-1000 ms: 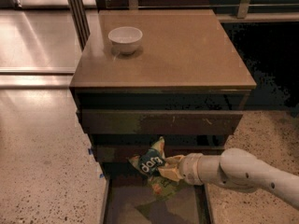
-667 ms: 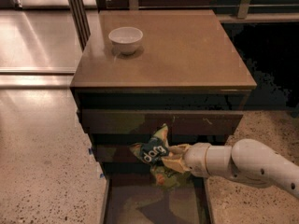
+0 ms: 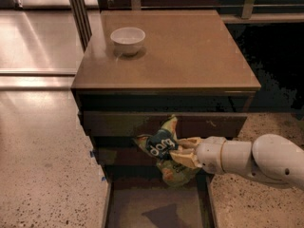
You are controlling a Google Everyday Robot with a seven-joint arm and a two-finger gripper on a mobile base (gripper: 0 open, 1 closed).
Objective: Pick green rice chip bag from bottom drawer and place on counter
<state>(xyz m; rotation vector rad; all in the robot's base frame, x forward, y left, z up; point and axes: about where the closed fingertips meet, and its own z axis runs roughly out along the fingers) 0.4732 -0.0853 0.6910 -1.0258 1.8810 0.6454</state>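
Observation:
The green rice chip bag (image 3: 161,146), with its dark blue round patch and white letters, hangs in the air in front of the two upper drawer fronts. My gripper (image 3: 183,152) comes in from the right on a white arm and is shut on the bag's right side. The bottom drawer (image 3: 156,205) is pulled open below the bag, its brown floor bare with the bag's shadow on it. The counter (image 3: 190,51) is the brown cabinet top above, well higher than the bag.
A white bowl (image 3: 127,38) stands at the counter's back left. Speckled terrazzo floor (image 3: 42,165) lies left of the cabinet. A metal post (image 3: 78,11) rises behind the counter's left corner. Dark space lies right of the cabinet.
My gripper has lifted the bag upward, from just above the open drawer to the level of the upper drawer fronts. The bowl has not moved.

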